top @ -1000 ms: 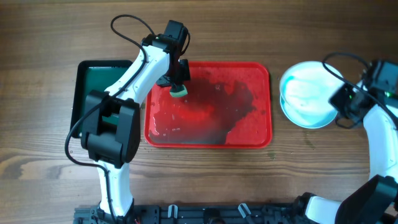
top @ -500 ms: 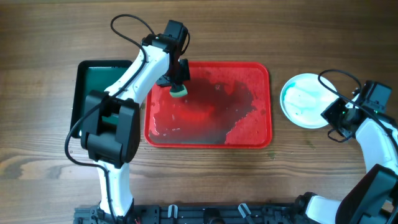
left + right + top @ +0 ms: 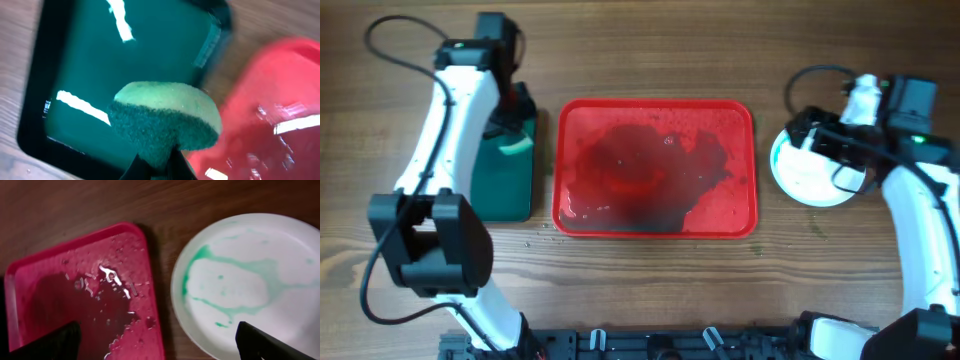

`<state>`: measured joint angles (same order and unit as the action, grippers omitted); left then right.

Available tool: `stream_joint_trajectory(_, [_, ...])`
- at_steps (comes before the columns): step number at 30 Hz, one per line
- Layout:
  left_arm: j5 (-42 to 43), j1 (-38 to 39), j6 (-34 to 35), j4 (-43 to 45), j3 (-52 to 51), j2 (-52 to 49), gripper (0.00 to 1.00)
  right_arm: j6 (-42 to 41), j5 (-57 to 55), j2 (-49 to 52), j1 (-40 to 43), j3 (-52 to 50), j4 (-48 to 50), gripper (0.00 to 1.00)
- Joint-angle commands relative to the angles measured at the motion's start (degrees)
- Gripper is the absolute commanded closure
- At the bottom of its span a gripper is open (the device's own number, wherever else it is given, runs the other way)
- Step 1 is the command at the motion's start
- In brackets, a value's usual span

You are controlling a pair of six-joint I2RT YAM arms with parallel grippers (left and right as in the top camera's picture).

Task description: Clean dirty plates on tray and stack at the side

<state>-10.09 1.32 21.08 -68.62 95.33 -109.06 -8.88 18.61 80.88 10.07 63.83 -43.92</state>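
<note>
Your left gripper (image 3: 156, 166) is closed on the sponge (image 3: 165, 120), pinching its dark scouring side so the pale soft side faces away from the wrist. It holds the sponge over the green tray (image 3: 150, 45), beside the red tray (image 3: 720, 215) rather than above it. That looks like the sponge's parking place, and keeping the wet pad there means any drips fall in a tray and not on the table (image 3: 650, 290).

The red tray holds no plates. Only a film of water and a dark wet patch lie on it, so I judge the carrying part of the job to be done.

The plates (image 3: 810, 172) sit stacked on the wood just to the right of the red tray, apart from its rim. A pale aqua edge shows under the white one, but you cannot tell how many lie beneath.

Your right gripper (image 3: 157, 332) is spread wide and holds nothing. One finger hangs over the red tray's corner and the other over the plate's near edge, which reads as a release posture above the stack.

Note that the top plate (image 3: 250, 280) carries green streaks across its face, so it may want another wipe.
</note>
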Motion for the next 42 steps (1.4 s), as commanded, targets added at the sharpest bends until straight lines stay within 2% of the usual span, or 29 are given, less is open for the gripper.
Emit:
stream_joint_trajectory(1, [-1.73, -4.94, 0.37, 7.06, -7.06, 0.07, 0.96, 1.07, -2.73, -0.09, -4.55, 0.66, 1.14, 0.0])
stream_joint_trajectory(5, [-1.33, -6.49, 0.39, 17.53, -17.05, 0.07, 0.96, 0.76, -2.73, -0.09, -6.47, 0.66, 1.57, 0.0])
stream_joint_trajectory(7, [-1.33, -6.47, 0.39, 21.05, -20.52, 0.07, 0.88, 0.81, -3.19, -0.09, -6.47, 0.66, 1.38, 0.0])
stream_joint_trajectory(8, [-1.33, -6.47, 0.37, 22.03, -21.51, 0.07, 0.8, 0.81, -3.19, -0.09, -6.47, 0.66, 1.38, 0.0])
stream_joint_trajectory(10, [-1.36, -6.47, 0.37, 22.36, -21.94, 0.07, 0.51, 0.79, -3.17, -0.09, -6.47, 0.66, 1.36, 0.0])
stream_joint_trajectory(11, [-1.36, -6.49, 0.35, 22.6, -21.9, 0.09, 0.4, 0.79, -3.17, -0.09, -6.47, 0.66, 1.38, 0.0])
stream_joint_trajectory(13, [-1.31, -6.47, 0.42, 21.75, -20.76, 0.17, 0.25, 0.81, -3.15, -0.09, -6.47, 0.66, 1.49, 0.0])
stream_joint_trajectory(17, [-1.31, -6.32, 1.86, 13.0, -12.74, 2.36, 0.22, 0.79, -2.89, -0.11, -6.47, 1.46, 0.81, 0.0])
stream_joint_trajectory(19, [-1.29, -5.84, 1.88, 6.14, -5.25, 5.62, 0.21, 0.79, -1.95, -0.2, -6.47, 3.91, -1.49, 0.0])
stream_joint_trajectory(20, [-1.31, -5.51, 1.88, 3.93, -2.45, 7.19, 0.06, 0.83, -1.84, -0.28, -6.47, 5.64, -3.06, 0.0])
stream_joint_trajectory(21, [-1.31, -5.25, 1.86, 3.1, -1.11, 8.41, 0.0, 0.85, -1.84, -0.46, -6.47, 7.61, -4.98, 0.0])
stream_joint_trajectory(24, [-1.31, -4.81, 1.86, 3.87, -0.5, 13.42, 0.0, 1.49, -2.27, -2.16, -6.47, 16.65, -14.29, 0.0])
stream_joint_trajectory(30, [-1.33, -4.81, 1.86, 3.85, -0.5, 13.6, 0.0, 2.56, -2.21, -11.76, -6.47, 29.07, -29.35, 0.0])
stream_joint_trajectory(34, [-1.33, -4.81, 1.86, 3.85, -0.5, 13.6, 0.0, -5.62, -0.74, -19.43, -6.47, 29.29, -30.77, 0.0])
stream_joint_trajectory(39, [-1.33, -4.81, 1.86, 3.85, -0.5, 13.6, 0.0, -4.55, -8.46, -25.22, -6.47, 29.29, -33.05, 0.0])
stream_joint_trajectory(42, [-1.33, -4.81, 1.86, 3.85, -0.5, 13.6, 0.0, 1.31, -7.39, -26.53, -6.47, 29.07, -29.79, 0.0])
